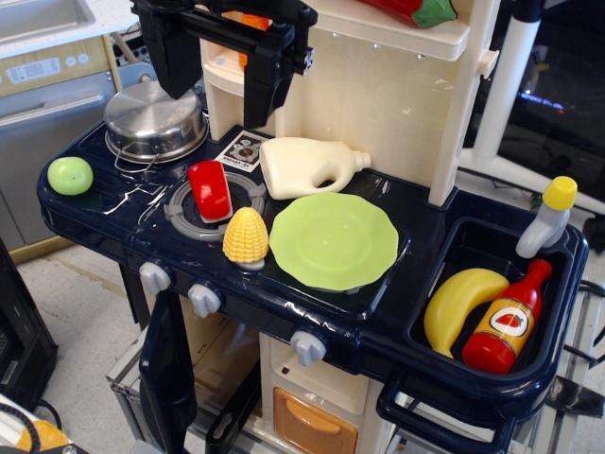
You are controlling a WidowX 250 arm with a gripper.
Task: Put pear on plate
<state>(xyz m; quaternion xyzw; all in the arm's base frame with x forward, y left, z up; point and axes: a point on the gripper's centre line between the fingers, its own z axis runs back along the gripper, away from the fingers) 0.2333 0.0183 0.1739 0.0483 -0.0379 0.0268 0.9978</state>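
- Observation.image looks down on a toy kitchen counter point(312, 307), with the black gripper point(216, 90) hanging at the top left, above the back of the counter.
- Its two dark fingers point(261, 90) point downward and stand apart with a gap between them, holding nothing; the top of the arm is cut off by the picture's upper edge.
- Just below and left of the gripper sits a round steel pot point(156, 118), partly overlapped by the left finger.
- Well apart from the gripper, down at the far left corner of the counter, lies the pear point(70, 176); it touches nothing but the counter.
- It is small, smooth, round and light green, more like an apple in shape, with a soft highlight on top.
- Below the gripper, a red block point(210, 189) rests on the burner ring point(203, 213), and a yellow corn cob point(246, 235) stands just beside it at the front.
- Right of the corn cob lies the plate point(334, 241), flat, light green, with a wavy rim and nothing on it; the pear is well to its left, with the burner and the corn between them.
- Behind the plate a cream jug point(307, 167) lies on its side.
- At the right, the sink basin point(492, 378) holds a banana point(458, 303) and a red bottle point(509, 322), while a white bottle with a yellow cap point(550, 218) leans at its back rim.
- A red and green item on the upper shelf is cut off and hard to identify.
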